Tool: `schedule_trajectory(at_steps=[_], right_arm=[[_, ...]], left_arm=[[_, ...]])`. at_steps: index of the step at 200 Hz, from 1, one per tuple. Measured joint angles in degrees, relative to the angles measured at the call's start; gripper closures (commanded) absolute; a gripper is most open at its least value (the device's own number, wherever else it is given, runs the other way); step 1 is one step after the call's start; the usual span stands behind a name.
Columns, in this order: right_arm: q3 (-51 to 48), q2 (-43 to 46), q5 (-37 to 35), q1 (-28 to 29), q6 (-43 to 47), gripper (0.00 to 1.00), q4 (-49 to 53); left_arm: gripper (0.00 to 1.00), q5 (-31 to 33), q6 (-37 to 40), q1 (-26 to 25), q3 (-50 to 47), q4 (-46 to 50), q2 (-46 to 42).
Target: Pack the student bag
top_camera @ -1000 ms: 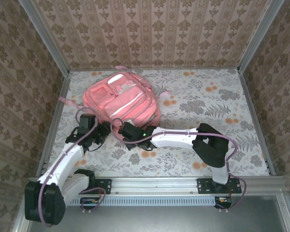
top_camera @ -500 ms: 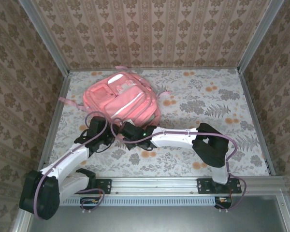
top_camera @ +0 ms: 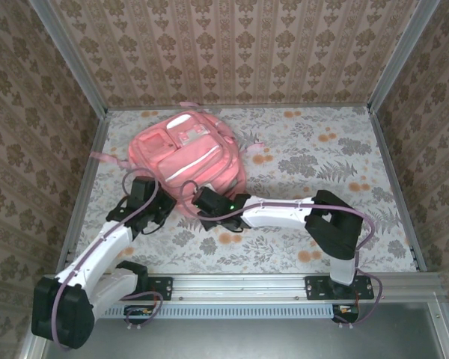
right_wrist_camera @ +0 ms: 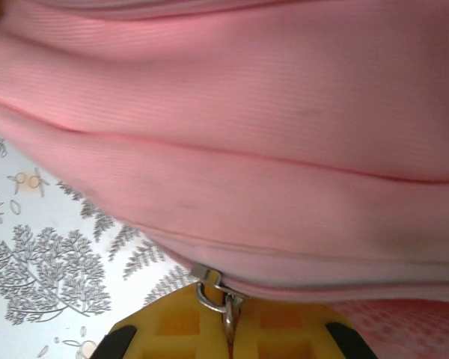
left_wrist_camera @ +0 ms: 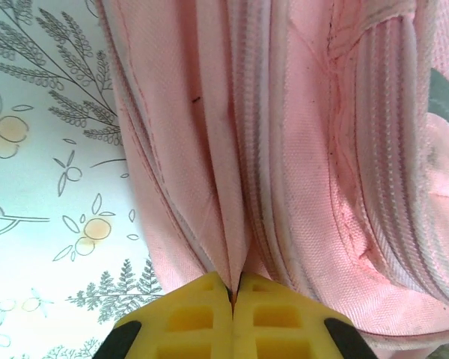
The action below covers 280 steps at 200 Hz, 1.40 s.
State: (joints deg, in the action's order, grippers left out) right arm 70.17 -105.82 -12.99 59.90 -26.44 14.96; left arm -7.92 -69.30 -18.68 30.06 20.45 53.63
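Patterned wallpaper [top_camera: 247, 45] closes in the cell on three sides, and a floral table [top_camera: 322, 172] fills the floor of the overhead view.

From above, you see the pink backpack [top_camera: 183, 149] lying flat in the upper left part of the table, front pockets up, with its pale stripe running diagonally across it. One strap trails to the left edge and another pokes out at the top. Its pockets look closed, and you cannot see what is inside it. The left gripper [top_camera: 163, 196] and the right gripper [top_camera: 192, 194] both meet the bag's lower edge, close beside each other, left of the frame's centre.

In the left wrist view, the yellow fingertips [left_wrist_camera: 202, 314] sit at the bottom centre, pressed together with a thin fold of the backpack [left_wrist_camera: 299, 149] pinched between them. Zipper tracks [left_wrist_camera: 389, 149] run up the frame on the right, closed along the stretch you can see. The table shows at the left.

In the right wrist view, the backpack [right_wrist_camera: 247, 112] spans the upper part of the frame as smooth pink fabric. At the bottom centre the gripper [right_wrist_camera: 228, 329] has its yellow fingers [right_wrist_camera: 179, 321] together, clamped on the metal zipper pull [right_wrist_camera: 213, 292], which hangs from the bag's lower seam. Table print shows at the lower left.
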Motion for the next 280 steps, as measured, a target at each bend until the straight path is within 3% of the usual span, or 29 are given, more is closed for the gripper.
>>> schedule_trajectory(at_steps=[74,120,164,237,268,280], right_arm=[[-4.6,3.4,4.8,-12.7,5.9,1.00,-2.9],[-3.0,2.6,7.7,-13.9,9.9,1.00,-3.0],[-3.0,3.2,4.4,-8.2,9.5,1.00,-2.8],[3.1,1.1,0.2,5.1,3.6,1.00,1.7],[9.0,-4.3,2.0,6.5,2.4,1.00,4.0],[10.7,-5.8,2.5,6.6,2.4,1.00,4.5]], left_arm=[[1.00,-5.7,6.5,9.7,1.6,5.3,-2.6],[1.00,-8.0,10.7,13.1,3.9,7.1,0.0],[1.00,-8.6,18.1,18.8,10.1,10.9,9.2],[1.00,-7.5,27.7,22.2,20.7,12.2,25.6],[0.72,-7.2,28.9,22.6,22.2,10.2,25.9],[0.70,-7.1,28.5,22.9,22.0,9.9,24.2]])
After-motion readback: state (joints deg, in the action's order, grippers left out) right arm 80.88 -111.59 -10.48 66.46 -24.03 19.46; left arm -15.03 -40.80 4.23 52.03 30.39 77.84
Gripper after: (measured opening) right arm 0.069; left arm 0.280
